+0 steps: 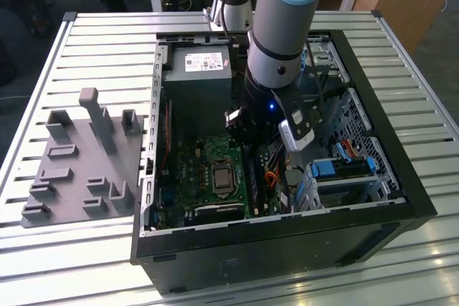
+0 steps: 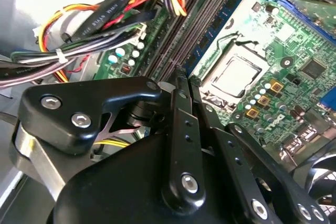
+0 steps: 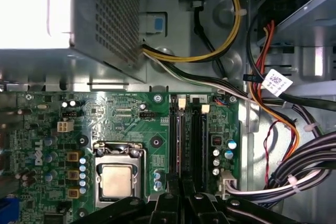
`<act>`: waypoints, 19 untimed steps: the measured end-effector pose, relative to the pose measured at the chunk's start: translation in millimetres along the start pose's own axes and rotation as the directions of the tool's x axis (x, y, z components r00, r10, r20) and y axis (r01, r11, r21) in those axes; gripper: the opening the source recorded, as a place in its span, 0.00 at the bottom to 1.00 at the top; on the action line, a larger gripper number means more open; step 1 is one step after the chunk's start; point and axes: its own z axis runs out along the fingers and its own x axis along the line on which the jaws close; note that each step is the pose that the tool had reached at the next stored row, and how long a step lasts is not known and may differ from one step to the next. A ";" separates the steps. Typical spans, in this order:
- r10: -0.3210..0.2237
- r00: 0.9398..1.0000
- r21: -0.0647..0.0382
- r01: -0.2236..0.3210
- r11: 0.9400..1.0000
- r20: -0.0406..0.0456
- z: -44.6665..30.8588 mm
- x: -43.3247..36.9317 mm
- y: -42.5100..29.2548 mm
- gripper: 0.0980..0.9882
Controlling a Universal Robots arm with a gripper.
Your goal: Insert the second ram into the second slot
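My gripper (image 1: 251, 145) reaches down into the open computer case (image 1: 373, 206), over the memory slots (image 3: 195, 140) beside the processor socket (image 3: 116, 179). In the second wrist view its black fingers (image 2: 178, 129) are drawn close together at the near end of a thin blue board, the second ram (image 2: 216, 23). The ram stands on edge along the dark slots (image 2: 194, 22), and its near half is hidden behind the fingers. In the first wrist view the gripper (image 3: 182, 191) sits astride the slot rows.
Bundled cables (image 2: 79, 40) (image 3: 294, 166) crowd one side of the slots. The power supply (image 1: 197, 69) sits at the back of the case and the drive bay with blue latches (image 1: 337, 170) on the exterior view's right. A grey fixture plate (image 1: 82, 155) lies on the slatted table.
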 end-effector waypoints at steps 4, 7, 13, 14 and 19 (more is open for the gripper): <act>0.000 1.000 0.000 0.000 1.000 0.000 0.6 -0.6 0.0 0.04; 0.000 1.000 0.000 0.000 1.000 0.000 2.2 -0.7 0.0 0.04; -0.005 1.000 0.000 0.005 1.000 0.000 5.1 -0.9 0.0 0.04; -0.008 1.000 0.001 0.008 1.000 0.000 5.5 -0.9 -0.1 0.04; -0.023 1.000 0.001 0.023 1.000 0.000 7.3 -1.0 -0.1 0.04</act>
